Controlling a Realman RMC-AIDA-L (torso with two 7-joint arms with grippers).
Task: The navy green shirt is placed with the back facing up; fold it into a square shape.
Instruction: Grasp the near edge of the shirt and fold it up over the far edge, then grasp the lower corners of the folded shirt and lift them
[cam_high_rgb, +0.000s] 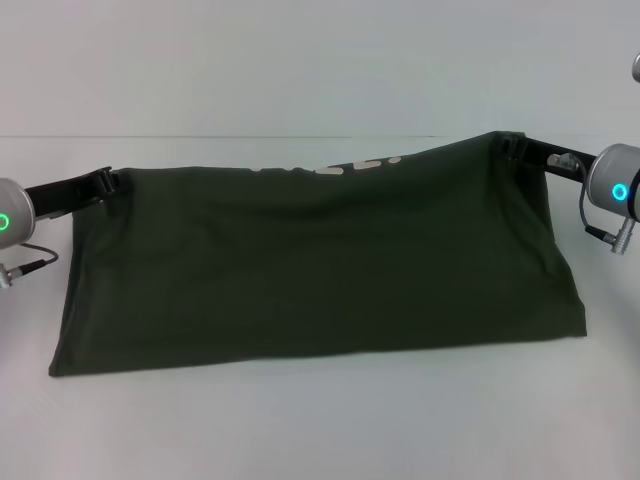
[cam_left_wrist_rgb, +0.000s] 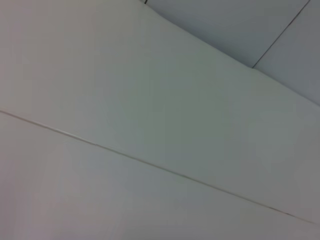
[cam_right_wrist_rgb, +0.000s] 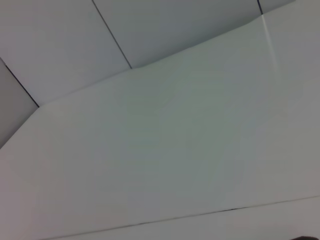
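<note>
The navy green shirt (cam_high_rgb: 310, 270) hangs and drapes across the white table in the head view, its upper edge lifted and stretched between my two grippers, its lower part resting on the table. Cream lettering (cam_high_rgb: 330, 166) peeks over the raised edge. My left gripper (cam_high_rgb: 108, 181) is shut on the shirt's upper left corner. My right gripper (cam_high_rgb: 512, 147) is shut on the upper right corner, held a little higher. Both wrist views show only pale wall and panel surfaces, with neither the shirt nor any fingers.
The white table (cam_high_rgb: 320, 430) runs in front of the shirt, with bare surface along its near side and behind the raised edge. A pale wall (cam_high_rgb: 300, 60) stands at the back.
</note>
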